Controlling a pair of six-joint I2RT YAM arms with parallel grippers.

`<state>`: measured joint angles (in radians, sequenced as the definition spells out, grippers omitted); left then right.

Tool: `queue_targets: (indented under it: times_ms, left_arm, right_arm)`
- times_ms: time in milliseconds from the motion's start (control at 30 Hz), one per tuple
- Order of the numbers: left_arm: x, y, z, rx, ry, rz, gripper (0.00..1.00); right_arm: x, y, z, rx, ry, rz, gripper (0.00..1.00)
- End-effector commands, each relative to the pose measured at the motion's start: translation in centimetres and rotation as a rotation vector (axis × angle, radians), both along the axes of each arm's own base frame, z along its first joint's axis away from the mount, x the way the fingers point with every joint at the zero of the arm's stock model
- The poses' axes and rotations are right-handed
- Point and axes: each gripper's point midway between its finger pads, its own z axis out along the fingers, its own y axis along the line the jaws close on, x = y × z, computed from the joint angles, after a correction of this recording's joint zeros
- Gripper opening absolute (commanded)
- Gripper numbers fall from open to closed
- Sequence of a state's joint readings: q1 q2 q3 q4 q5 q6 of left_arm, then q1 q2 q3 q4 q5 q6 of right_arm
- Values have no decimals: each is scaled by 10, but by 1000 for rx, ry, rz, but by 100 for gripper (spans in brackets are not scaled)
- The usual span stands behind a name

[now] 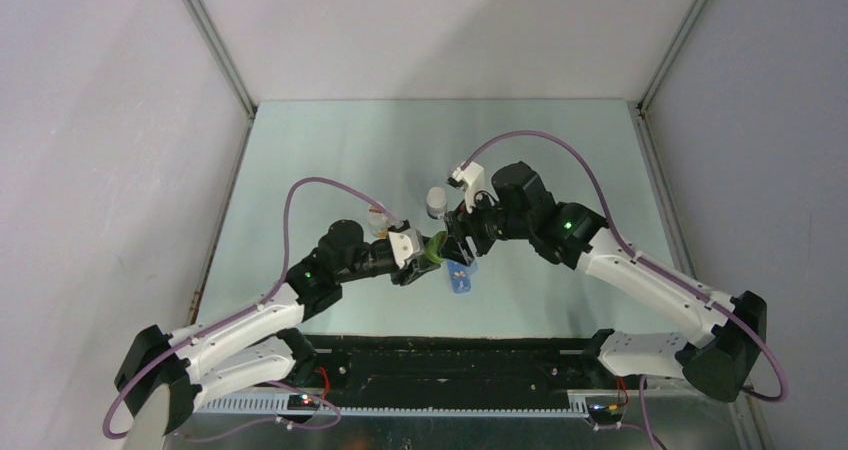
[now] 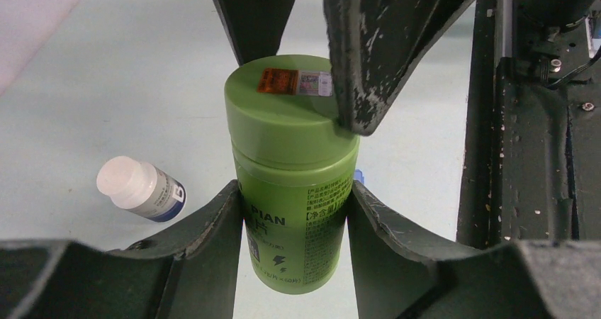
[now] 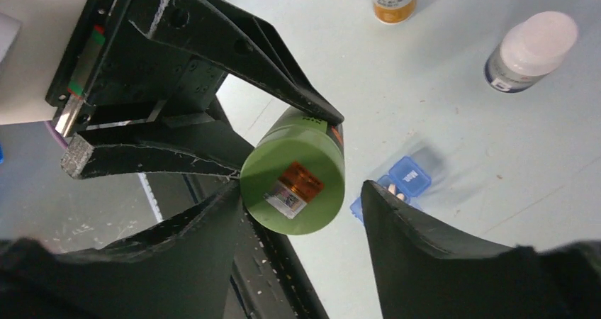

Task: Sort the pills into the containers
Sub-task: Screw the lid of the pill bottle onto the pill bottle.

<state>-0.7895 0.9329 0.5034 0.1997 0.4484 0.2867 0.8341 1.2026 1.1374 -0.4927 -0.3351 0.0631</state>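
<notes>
Top external, left arm (image 1: 262, 308) stretched inward, left pincer (image 1: 428, 254) clamping green bottle (image 1: 437, 247)

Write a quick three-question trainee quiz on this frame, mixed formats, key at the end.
1. True or false: the green bottle has its lid off.
2. What does the left gripper grip? A) a white-capped bottle B) the green bottle's body C) an orange-labelled bottle
3. Fill in: the blue pill box lies on the ___.

Key: 1 false, the lid is on; 2 B; 3 table.
</notes>
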Motion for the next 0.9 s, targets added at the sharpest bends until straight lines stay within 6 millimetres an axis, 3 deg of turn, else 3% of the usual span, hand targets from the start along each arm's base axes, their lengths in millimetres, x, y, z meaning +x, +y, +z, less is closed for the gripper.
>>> queue_targets:
  times_ms: [0, 133, 267, 300, 367, 400, 433, 467, 600, 633, 667, 733, 800, 867]
  left_arm:
    - [-7, -7, 23, -69, -35, -48, 0]
    - [-5, -6, 24, -71, -37, -40, 0]
    - [6, -1, 26, -86, -62, 32, 0]
    - [8, 0, 28, -95, -72, 43, 0]
    - [12, 2, 29, -101, -83, 71, 0]
    - [14, 3, 30, -103, -88, 87, 0]
    - [15, 4, 30, -103, -90, 93, 0]
    - [17, 6, 29, -100, -93, 107, 0]
    - [19, 8, 26, -88, -89, 123, 0]
    - [18, 9, 25, -86, -87, 124, 0]
    - [18, 9, 24, -82, -83, 124, 0]
    - [18, 10, 23, -79, -83, 124, 0]
    - [17, 10, 22, -77, -84, 123, 0]
    - [16, 10, 22, -76, -84, 118, 0]
  right_arm:
    - [6, 16, 20, 62, -59, 43, 62]
    - [7, 23, 17, 61, -52, 29, 49]
    - [13, 33, 23, 105, -22, -77, 18]
    - [15, 38, 28, 136, 3, -130, 4]
    - [16, 46, 32, 168, 22, -274, 0]
    - [34, 36, 32, 166, -8, -430, 0]
    - [31, 36, 28, 203, 82, -540, 0]
    - [44, 24, 26, 218, 90, -682, 0]
    - [46, 16, 23, 305, 217, -876, 0]
    - [44, 18, 24, 307, 218, -861, 17]
    - [43, 20, 29, 305, 194, -822, 45]
    - [39, 25, 36, 292, 168, -704, 76]
    - [31, 27, 42, 276, 170, -565, 89]
    - [24, 23, 43, 251, 175, -458, 92]
